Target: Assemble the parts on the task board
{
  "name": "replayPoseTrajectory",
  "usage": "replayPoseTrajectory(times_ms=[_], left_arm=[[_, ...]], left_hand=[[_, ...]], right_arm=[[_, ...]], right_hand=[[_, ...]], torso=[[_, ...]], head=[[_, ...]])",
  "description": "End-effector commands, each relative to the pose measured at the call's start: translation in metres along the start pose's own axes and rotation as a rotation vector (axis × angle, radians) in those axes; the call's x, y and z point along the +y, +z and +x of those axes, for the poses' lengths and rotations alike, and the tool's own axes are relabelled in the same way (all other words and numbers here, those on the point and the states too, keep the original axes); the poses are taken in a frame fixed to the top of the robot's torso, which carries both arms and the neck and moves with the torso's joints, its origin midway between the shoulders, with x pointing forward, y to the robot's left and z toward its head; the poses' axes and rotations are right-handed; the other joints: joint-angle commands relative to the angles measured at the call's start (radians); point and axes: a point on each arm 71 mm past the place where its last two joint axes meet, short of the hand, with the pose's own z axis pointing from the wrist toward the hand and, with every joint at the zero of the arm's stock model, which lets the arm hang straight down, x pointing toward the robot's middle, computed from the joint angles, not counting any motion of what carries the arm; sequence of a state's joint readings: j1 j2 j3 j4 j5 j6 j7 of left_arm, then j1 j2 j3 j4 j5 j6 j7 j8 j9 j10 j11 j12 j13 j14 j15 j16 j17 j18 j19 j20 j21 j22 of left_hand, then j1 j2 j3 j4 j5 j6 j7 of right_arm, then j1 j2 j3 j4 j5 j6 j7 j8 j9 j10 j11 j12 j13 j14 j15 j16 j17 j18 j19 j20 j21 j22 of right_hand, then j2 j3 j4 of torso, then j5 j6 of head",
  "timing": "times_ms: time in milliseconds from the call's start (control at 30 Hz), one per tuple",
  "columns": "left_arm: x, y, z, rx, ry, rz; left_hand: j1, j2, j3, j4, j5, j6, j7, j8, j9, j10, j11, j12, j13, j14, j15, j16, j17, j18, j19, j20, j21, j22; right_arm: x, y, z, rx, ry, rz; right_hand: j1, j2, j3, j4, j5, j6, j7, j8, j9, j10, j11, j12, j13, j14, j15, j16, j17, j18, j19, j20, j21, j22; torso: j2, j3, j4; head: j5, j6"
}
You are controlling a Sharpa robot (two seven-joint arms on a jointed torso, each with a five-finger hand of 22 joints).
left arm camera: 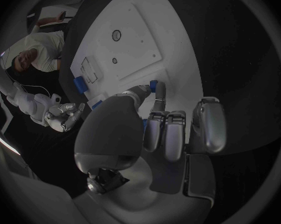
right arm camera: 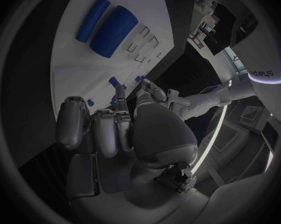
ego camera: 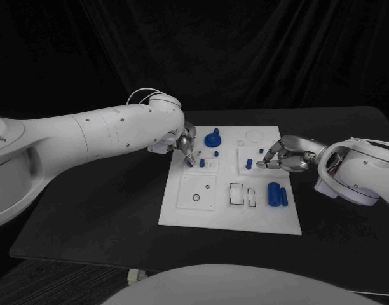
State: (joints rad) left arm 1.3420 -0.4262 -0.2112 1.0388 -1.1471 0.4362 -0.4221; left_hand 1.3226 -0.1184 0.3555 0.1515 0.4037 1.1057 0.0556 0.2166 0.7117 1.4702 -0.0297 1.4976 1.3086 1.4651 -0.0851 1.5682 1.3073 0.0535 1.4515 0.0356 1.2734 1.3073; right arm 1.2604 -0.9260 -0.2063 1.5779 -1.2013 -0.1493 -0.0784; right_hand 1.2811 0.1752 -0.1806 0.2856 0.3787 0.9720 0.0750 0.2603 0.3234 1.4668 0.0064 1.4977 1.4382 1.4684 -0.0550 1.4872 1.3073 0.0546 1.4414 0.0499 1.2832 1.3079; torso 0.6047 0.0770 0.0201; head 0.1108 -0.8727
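The white task board [ego camera: 215,213] lies mid-table. My left hand [ego camera: 184,142] hangs over the board's far left corner and pinches a small blue peg [left arm camera: 154,83] between thumb and finger, low over the plate [left arm camera: 134,40]. My right hand [ego camera: 286,154] is over the board's far right part, fingers curled, tips close to small blue pegs [ego camera: 248,163]; whether it holds one I cannot tell. In the right wrist view one finger [right arm camera: 120,95] points at the pegs [right arm camera: 113,80]. A round blue knob [ego camera: 213,138] stands at the far edge. Two blue cylinders [ego camera: 274,194] lie on the right.
The near left of the board has a square panel with two round holes [ego camera: 196,199] and narrow rectangular slots [ego camera: 238,194] beside it. Black table [ego camera: 103,210] spreads round the board; its front edge runs close below the board.
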Motion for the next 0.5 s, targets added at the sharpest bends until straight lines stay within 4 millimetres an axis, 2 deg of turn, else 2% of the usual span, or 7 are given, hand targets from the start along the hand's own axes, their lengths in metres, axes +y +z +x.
replayPoseTrajectory(times_ms=[33, 267, 333, 367, 400, 433, 500], left_arm=[[-0.0012, 0.0005, 0.0018, 0.023, 0.005, -0.005], [-0.0013, 0.0018, 0.0006, 0.01, -0.002, -0.009], [-0.0013, 0.002, 0.0004, 0.007, -0.004, -0.009], [-0.0013, 0.0021, 0.0003, 0.005, -0.005, -0.009], [-0.0013, 0.0022, 0.0001, 0.002, -0.006, -0.008], [-0.0013, 0.0023, -0.0001, -0.001, -0.008, -0.007], [-0.0013, 0.0024, -0.0004, -0.007, -0.011, -0.005]], left_hand=[[0.001, 0.008, 0.109, -0.118, -0.004, -0.002, -0.006, 0.002, 0.002, 0.056, 0.003, -0.005, 0.209, 0.106, 0.009, 0.003, 0.263, 0.008, -0.006, -0.002, -0.003, 0.181], [0.002, 0.011, 0.106, -0.118, -0.022, -0.007, -0.005, 0.001, 0.003, 0.054, 0.005, -0.008, 0.208, 0.106, 0.01, 0.003, 0.263, 0.009, -0.008, 0.0, -0.004, 0.181], [0.003, 0.013, 0.102, -0.119, -0.046, -0.011, -0.004, -0.001, 0.004, 0.053, 0.006, -0.008, 0.208, 0.106, 0.011, 0.003, 0.263, 0.009, -0.009, 0.001, -0.006, 0.181], [0.002, 0.016, 0.094, -0.118, -0.094, -0.016, -0.006, -0.002, 0.006, 0.053, 0.006, -0.008, 0.208, 0.106, 0.011, 0.003, 0.263, 0.009, -0.01, 0.003, -0.006, 0.18], [0.0, 0.018, 0.088, -0.116, -0.118, -0.019, -0.007, -0.003, 0.007, 0.053, 0.005, -0.008, 0.208, 0.106, 0.012, 0.003, 0.263, 0.01, -0.011, 0.003, -0.008, 0.18], [0.0, 0.018, 0.088, -0.116, -0.118, -0.019, -0.007, -0.003, 0.007, 0.053, 0.005, -0.008, 0.208, 0.106, 0.012, 0.003, 0.263, 0.01, -0.011, 0.003, -0.008, 0.18], [-0.009, 0.024, 0.076, -0.105, -0.154, -0.028, -0.012, -0.006, 0.008, 0.053, 0.003, -0.007, 0.209, 0.106, 0.011, 0.003, 0.263, 0.01, -0.011, 0.003, -0.009, 0.18]], right_arm=[[-0.0004, -0.0002, 0.0018, 0.01, 0.0, 0.005], [-0.0004, -0.0001, 0.0022, 0.012, 0.0, 0.005], [-0.0004, -0.0001, 0.0022, 0.012, 0.0, 0.005], [-0.0004, -0.0001, 0.0022, 0.013, 0.0, 0.005], [-0.0004, -0.0001, 0.0023, 0.013, 0.0, 0.005], [-0.0005, -0.0002, 0.0023, 0.013, 0.0, 0.005], [-0.0006, -0.0002, 0.0023, 0.013, 0.0, 0.005]], right_hand=[[0.018, 0.008, -0.002, -0.005, 0.002, 0.006, 0.003, -0.007, -0.001, 0.016, -0.006, -0.005, -0.038, 0.056, -0.007, -0.002, 0.091, 0.014, -0.005, -0.001, -0.003, 0.171], [0.018, 0.008, -0.002, -0.005, 0.002, 0.006, 0.003, -0.007, -0.001, 0.016, -0.006, -0.005, -0.038, 0.056, -0.007, -0.002, 0.091, 0.014, -0.005, -0.001, -0.003, 0.171], [0.018, 0.008, -0.002, -0.005, 0.002, 0.006, 0.003, -0.007, -0.001, 0.016, -0.006, -0.005, -0.038, 0.056, -0.007, -0.002, 0.091, 0.014, -0.005, -0.001, -0.003, 0.171], [0.018, 0.008, -0.002, -0.005, 0.002, 0.006, 0.003, -0.007, -0.001, 0.016, -0.006, -0.005, -0.038, 0.056, -0.007, -0.002, 0.091, 0.014, -0.005, -0.001, -0.003, 0.171], [0.018, 0.008, -0.002, -0.005, 0.002, 0.006, 0.003, -0.007, -0.001, 0.016, -0.006, -0.005, -0.038, 0.056, -0.007, -0.002, 0.091, 0.014, -0.005, -0.001, -0.003, 0.171], [0.018, 0.008, -0.002, -0.005, 0.002, 0.006, 0.003, -0.007, -0.001, 0.016, -0.006, -0.005, -0.038, 0.056, -0.007, -0.002, 0.091, 0.014, -0.005, -0.001, -0.003, 0.171], [0.018, 0.008, -0.002, -0.005, 0.002, 0.006, 0.003, -0.007, -0.001, 0.016, -0.006, -0.005, -0.038, 0.056, -0.007, -0.002, 0.091, 0.014, -0.005, -0.001, -0.003, 0.171]], torso=[[0.001, 0.0002, 0.0001], [0.0, -0.0001, -0.0006], [0.0, -0.0003, -0.0004], [0.0, 0.0, -0.0003], [0.0, 0.0, -0.0001], [0.0, 0.0001, -0.0001], [0.0, 0.0001, -0.0002]], head=[[0.0, 0.0], [0.0, 0.0], [0.001, 0.0], [0.001, 0.0], [0.0, 0.0], [0.0, 0.0], [0.0, 0.0]])
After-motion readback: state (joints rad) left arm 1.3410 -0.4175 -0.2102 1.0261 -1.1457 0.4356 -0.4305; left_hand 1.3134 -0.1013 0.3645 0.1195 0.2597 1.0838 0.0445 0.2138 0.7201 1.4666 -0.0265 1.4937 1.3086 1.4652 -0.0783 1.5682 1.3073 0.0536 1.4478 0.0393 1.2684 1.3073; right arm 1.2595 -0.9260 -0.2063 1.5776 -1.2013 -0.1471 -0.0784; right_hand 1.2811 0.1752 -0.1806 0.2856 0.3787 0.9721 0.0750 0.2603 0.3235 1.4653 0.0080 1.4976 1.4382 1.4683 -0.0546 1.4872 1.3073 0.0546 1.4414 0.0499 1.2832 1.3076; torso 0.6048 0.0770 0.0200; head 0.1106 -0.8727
